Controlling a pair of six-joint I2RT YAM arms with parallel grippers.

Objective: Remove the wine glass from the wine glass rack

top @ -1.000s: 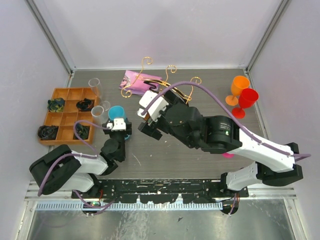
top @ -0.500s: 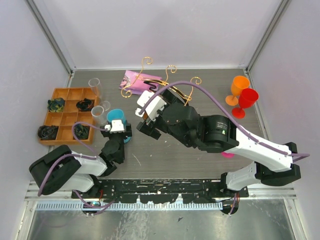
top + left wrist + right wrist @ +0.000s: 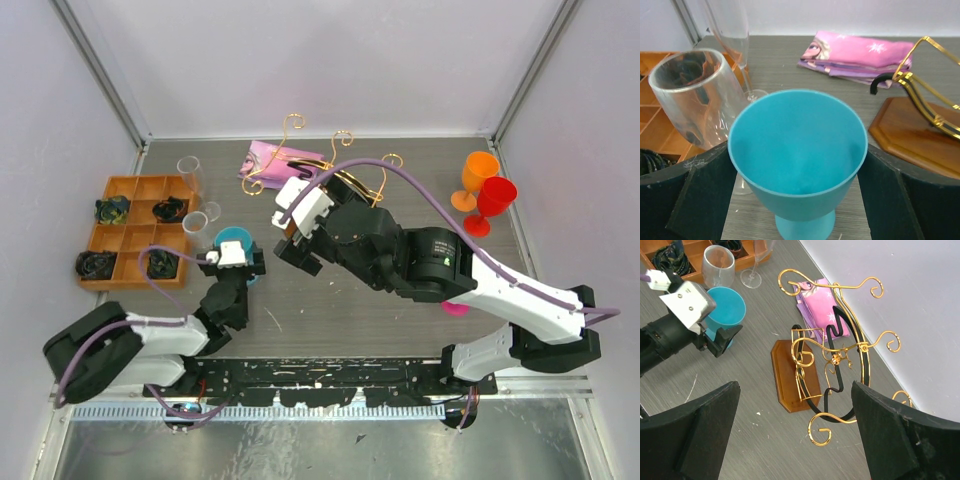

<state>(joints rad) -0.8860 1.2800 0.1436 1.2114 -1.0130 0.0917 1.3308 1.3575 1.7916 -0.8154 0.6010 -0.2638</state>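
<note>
1. Teal wine glass (image 3: 797, 150) stood upright on the counter (image 3: 330, 310), off the rack (image 3: 790, 375); left fingers (image 3: 700, 195) were spread apart either side of its bowl.
2. Judged light, stiff, smooth plastic; top-heavy; best held at the bowl.
3. Clear glasses (image 3: 695, 100) just beside it, fragile; open counter lay toward the arms.
4. Right fingers (image 3: 695, 425) were wide apart, empty, above the rack.

From above, the right arm (image 3: 420, 265) hides most of the base of the gold wire wine glass rack (image 3: 343, 172), and the dark bundles (image 3: 110, 210) in the orange compartment tray (image 3: 130, 238) are too small to identify.
</note>
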